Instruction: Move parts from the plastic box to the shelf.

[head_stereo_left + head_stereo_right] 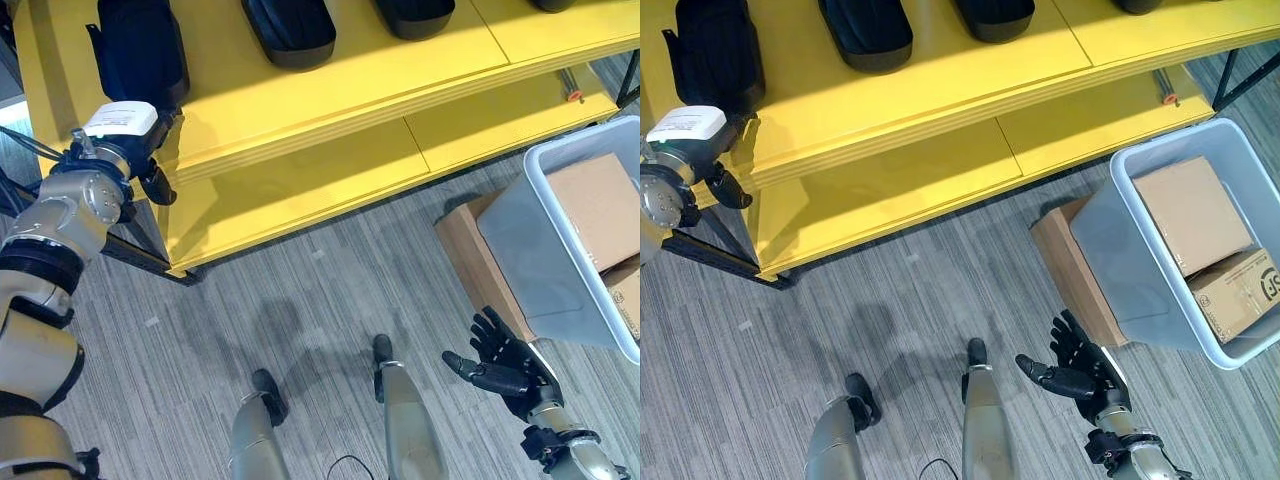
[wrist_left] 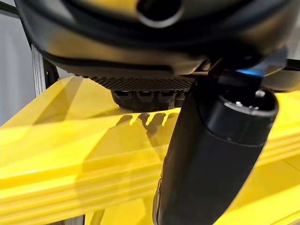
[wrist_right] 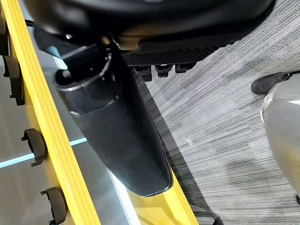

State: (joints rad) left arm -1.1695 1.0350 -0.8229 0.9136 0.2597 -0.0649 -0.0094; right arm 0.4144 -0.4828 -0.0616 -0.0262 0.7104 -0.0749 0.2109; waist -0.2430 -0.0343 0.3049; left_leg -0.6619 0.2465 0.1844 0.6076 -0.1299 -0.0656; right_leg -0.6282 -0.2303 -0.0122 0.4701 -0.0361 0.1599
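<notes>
Nearest, low on the robot's right, the right hand [image 1: 508, 362] is being held over the grey floor [image 1: 300, 300] with its fingers [image 1: 490, 327] spread and nothing in them, just beside the brown carton [image 1: 478, 262] standing against the plastic box [image 1: 545, 250]; the box, tilted and pale grey, is seen carrying two cardboard parcels [image 1: 1192, 212], and whether further dark parts are lying in it cannot be told; farther off on the left, the left hand [image 1: 148, 170] is being held at the front edge of the yellow shelf [image 1: 300, 120], right below a dark part [image 1: 140, 45] lying on the upper board; its fingers are spread and released, not gripping; more dark parts [image 1: 290, 28] are lying in a row farther along the same board; the step in hand is judged to be the setting-down of a part on the shelf; next, a clear withdrawal of the left hand is being called for, then a turn toward the box, so that another part may be sought and taken.
</notes>
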